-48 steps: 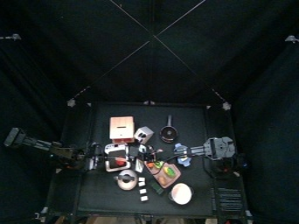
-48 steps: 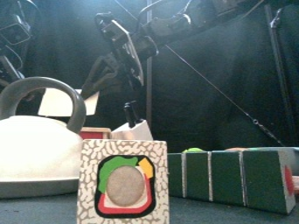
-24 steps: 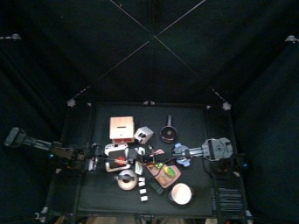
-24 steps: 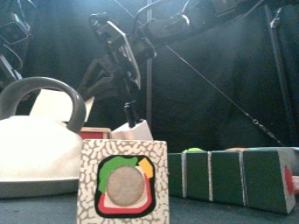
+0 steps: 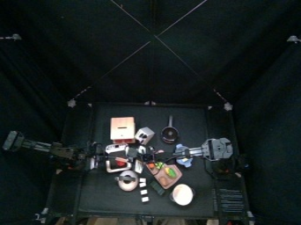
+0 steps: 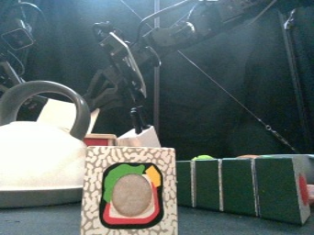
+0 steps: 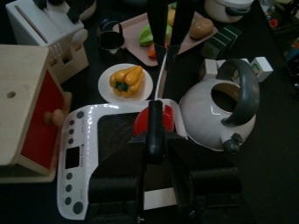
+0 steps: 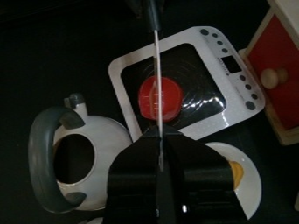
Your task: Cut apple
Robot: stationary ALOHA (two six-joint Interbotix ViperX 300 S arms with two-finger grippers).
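As before, knife (image 8: 156, 61) over apple (image 8: 156, 95) | arms barely shifted

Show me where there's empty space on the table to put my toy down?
The far half of the table, behind the wooden toy oven and the small pan, is bare. The near middle is crowded: kettle, white scale with the red apple, plates and both arms meeting there.

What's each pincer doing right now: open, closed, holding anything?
Left pincer: closed on the knife, over the apple.
Right pincer: cannot be told.
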